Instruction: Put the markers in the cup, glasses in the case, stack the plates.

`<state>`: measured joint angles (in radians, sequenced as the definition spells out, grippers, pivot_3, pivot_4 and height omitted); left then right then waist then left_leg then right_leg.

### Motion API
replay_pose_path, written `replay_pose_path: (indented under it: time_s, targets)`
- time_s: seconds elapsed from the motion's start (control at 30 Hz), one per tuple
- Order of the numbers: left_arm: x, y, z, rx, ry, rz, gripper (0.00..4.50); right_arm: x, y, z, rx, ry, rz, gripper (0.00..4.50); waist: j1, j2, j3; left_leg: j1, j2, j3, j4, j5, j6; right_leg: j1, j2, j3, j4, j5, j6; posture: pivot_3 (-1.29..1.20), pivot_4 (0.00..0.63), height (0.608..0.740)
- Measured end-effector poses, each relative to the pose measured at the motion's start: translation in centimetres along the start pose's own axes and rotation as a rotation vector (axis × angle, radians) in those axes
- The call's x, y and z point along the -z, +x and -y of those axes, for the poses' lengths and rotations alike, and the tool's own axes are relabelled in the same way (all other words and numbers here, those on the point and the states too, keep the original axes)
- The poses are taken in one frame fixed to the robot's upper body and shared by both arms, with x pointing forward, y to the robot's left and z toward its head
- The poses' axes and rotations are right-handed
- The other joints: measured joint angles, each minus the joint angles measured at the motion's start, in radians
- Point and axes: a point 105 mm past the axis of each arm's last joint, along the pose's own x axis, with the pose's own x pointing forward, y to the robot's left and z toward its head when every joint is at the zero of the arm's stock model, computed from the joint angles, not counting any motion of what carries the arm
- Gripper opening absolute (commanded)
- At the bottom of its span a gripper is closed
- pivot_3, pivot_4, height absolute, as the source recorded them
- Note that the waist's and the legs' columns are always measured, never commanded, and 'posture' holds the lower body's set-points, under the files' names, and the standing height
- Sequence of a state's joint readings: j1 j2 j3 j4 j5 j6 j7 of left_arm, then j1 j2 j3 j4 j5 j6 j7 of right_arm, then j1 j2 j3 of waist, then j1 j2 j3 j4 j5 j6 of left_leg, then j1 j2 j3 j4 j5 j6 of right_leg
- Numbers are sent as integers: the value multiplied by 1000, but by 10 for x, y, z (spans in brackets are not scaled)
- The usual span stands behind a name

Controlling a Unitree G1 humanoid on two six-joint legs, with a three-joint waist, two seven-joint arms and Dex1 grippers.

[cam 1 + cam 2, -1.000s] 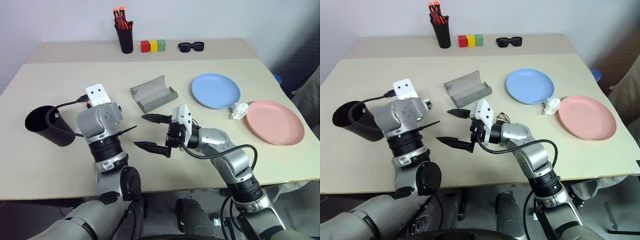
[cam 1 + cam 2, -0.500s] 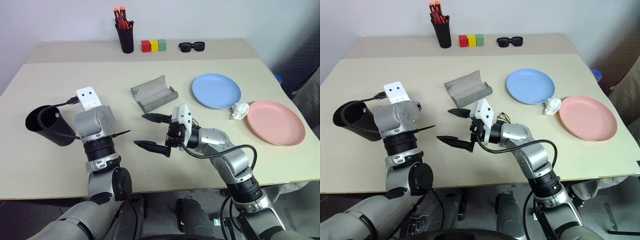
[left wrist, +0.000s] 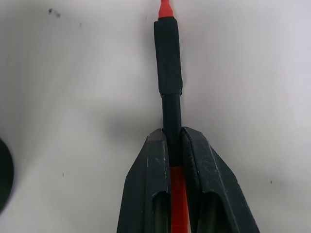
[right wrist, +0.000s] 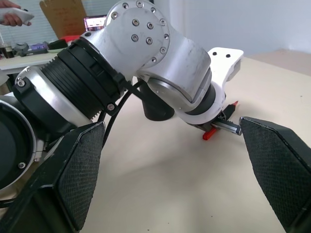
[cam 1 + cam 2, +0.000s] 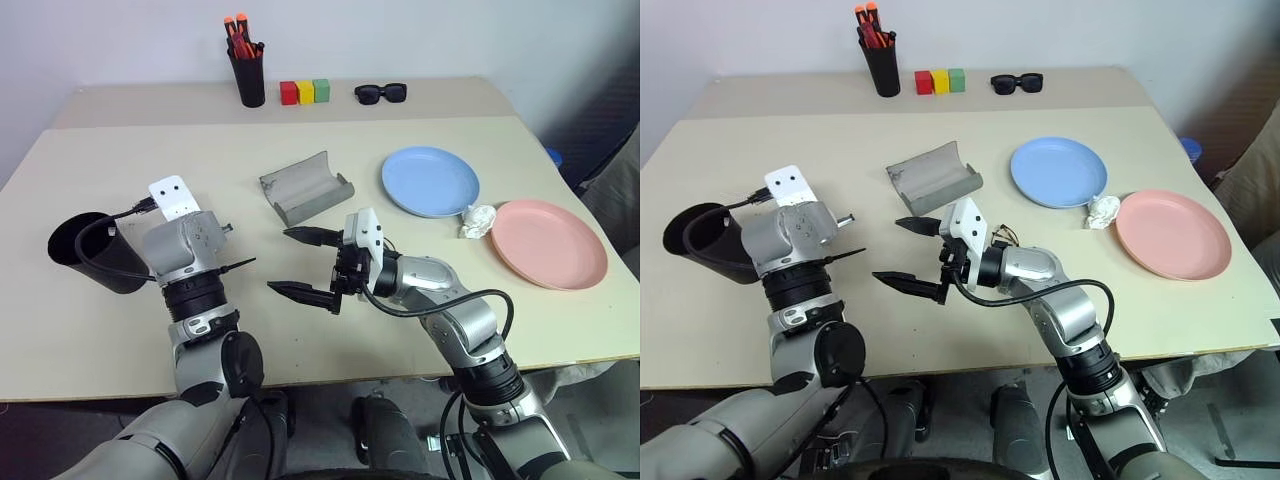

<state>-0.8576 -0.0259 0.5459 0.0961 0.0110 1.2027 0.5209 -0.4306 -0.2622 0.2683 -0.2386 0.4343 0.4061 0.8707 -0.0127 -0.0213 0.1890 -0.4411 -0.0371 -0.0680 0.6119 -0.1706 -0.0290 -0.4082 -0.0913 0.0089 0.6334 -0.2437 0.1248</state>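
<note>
Two head views give me the table layout: the matte black tapered cup [image 5: 88, 250] sits at mid-left, the grey felt case [image 5: 306, 187] lies open at centre, and the smooth round blue plate [image 5: 431, 180] and pink plate [image 5: 548, 243] lie apart at right. I see the left gripper [image 3: 170, 145] beside the cup and the right gripper [image 5: 305, 264] at centre with its jaws spread wide and empty.

Left wrist view: I read the jaws as closed on the red marker [image 3: 168, 82], a slim rod with a black end and red tip, clamped near its middle. Risk: the overhang can pivot in the grip and miss the cup rim.

Right wrist view: the textured black fingers [image 4: 80, 170] frame the left wrist and the marker, upper right of centre. Risk: arm collision if either swings inward.
</note>
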Motion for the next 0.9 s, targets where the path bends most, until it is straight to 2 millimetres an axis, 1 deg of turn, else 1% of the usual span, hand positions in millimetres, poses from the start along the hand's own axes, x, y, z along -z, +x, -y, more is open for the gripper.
replay_pose_path:
  time_s: [0.07,0.13,0.17,0.23,0.27,0.3,0.33,0.4,0.47,0.5,0.63,0.7,0.8,0.9]
  targets:
    - [-4,-1,8,55,67,76,14,1,0,1,2,-1,-2,4500,1,0,0,0,0,0,0,0,0,0,0,0,0,0,0,0,150,740]
    - [-14,-10,24,155,118,191,14,2,-1,2,10,-3,-9,4500,4,0,0,-1,0,0,1,0,0,0,0,0,0,0,0,0,150,740]
    - [-24,-20,33,221,135,293,14,3,-1,3,13,-3,-10,4500,4,0,0,-1,0,0,0,0,0,0,-1,0,-1,0,0,0,150,740]
    - [-48,-47,49,335,148,507,14,4,-2,5,20,-2,-14,4500,3,0,0,-1,0,1,0,0,0,-1,-1,1,-1,0,-1,0,150,740]
    - [-60,-61,52,379,137,608,14,4,-2,6,21,-2,-13,4500,2,0,0,-1,0,1,-1,0,0,-1,-1,1,-1,0,-1,0,150,740]
    - [-70,-74,52,413,109,705,14,3,-1,6,24,-2,-8,4500,0,0,0,-1,0,2,-1,0,0,-1,-1,2,-1,1,-1,0,150,740]
    - [-78,-84,48,422,85,780,14,1,-1,7,26,-3,-2,4500,-3,0,0,0,1,3,-2,0,0,-2,-1,3,-1,1,-1,0,150,740]
    - [-93,-102,25,367,59,952,14,-3,-2,9,35,-3,16,4500,-7,1,0,1,1,5,-4,0,0,-3,-1,5,-1,1,-2,0,150,740]
    - [-102,-110,-6,239,63,1077,14,-8,-3,12,41,-4,32,4500,-5,1,0,1,2,4,-4,0,0,-3,0,5,-1,1,-2,0,150,740]
    - [-103,-111,-21,173,66,1113,14,-11,-3,12,37,-3,44,4500,-4,1,0,1,1,5,-4,0,0,-3,0,5,-1,1,-2,0,150,740]
    - [-91,-105,-78,-64,58,1136,14,-23,4,8,1,-2,95,4500,4,1,0,0,1,4,-2,0,0,-2,0,4,-1,1,-2,0,150,740]
    - [-83,-104,-102,-146,52,1128,14,-29,8,5,-24,-9,114,4500,4,1,0,0,1,4,-1,0,1,-1,-1,4,-2,1,-2,0,150,740]
    - [-72,-102,-123,-214,64,1114,14,-33,9,3,-47,-16,124,4500,7,1,-1,0,1,3,-1,0,1,-1,0,3,-2,1,-2,0,150,740]
    - [-63,-103,-130,-229,63,1106,14,-32,11,1,-70,-10,125,4500,6,0,-1,0,1,3,-1,0,1,-1,0,4,-2,1,-2,0,150,740]
